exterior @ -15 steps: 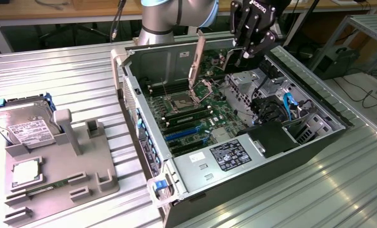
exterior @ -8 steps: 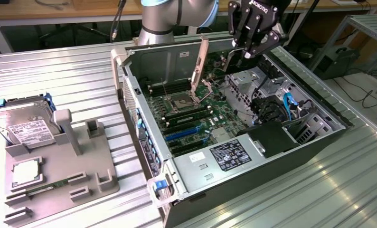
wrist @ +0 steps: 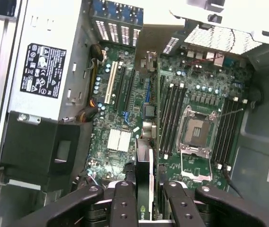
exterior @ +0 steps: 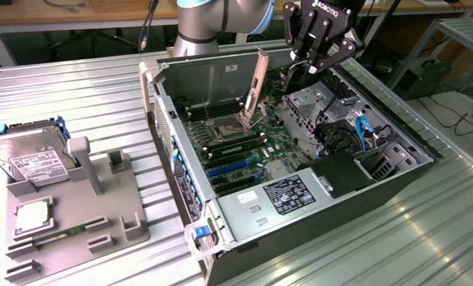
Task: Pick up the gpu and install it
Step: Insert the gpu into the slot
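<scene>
place: robotics lab | signs: robot arm (exterior: 212,21), opened computer case (exterior: 220,74), ribbed metal table (exterior: 86,89), workbenches (exterior: 30,15)

The ribbed metal table (exterior: 77,101) bears an open computer case (exterior: 208,77) and grey fixture (exterior: 117,221).

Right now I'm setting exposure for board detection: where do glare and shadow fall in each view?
Exterior view: the ribbed table throws back broad white glare, while the black shroud inside the case sits dark. Wrist view: the perforated panel is lit almost to white; the gpu held in the gripper has bright metal edges beside its dark shroud.
</scene>
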Robot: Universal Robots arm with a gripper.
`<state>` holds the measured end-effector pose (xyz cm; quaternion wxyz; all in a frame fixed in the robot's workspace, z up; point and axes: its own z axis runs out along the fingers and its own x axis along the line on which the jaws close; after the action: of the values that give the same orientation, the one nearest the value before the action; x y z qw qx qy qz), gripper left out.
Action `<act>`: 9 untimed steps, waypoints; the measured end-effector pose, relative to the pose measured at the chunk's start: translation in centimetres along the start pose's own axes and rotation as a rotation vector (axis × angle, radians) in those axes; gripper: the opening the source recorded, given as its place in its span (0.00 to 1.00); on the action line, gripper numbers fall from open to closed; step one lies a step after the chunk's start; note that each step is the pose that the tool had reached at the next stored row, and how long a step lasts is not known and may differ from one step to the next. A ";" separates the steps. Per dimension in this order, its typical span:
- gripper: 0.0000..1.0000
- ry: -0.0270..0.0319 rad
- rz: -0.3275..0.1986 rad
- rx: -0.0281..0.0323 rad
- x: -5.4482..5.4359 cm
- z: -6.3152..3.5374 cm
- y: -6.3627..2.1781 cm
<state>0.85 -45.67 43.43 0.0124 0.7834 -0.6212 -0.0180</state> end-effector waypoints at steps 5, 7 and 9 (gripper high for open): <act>0.27 -0.0045 0.109 0.0014 0.0 0.77 -0.03; 0.27 -0.0056 0.140 0.0017 0.0 1.05 -0.05; 0.27 -0.0057 0.141 0.0017 0.0 1.12 -0.05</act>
<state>0.85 -45.67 42.30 0.0112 0.7378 -0.6747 -0.0188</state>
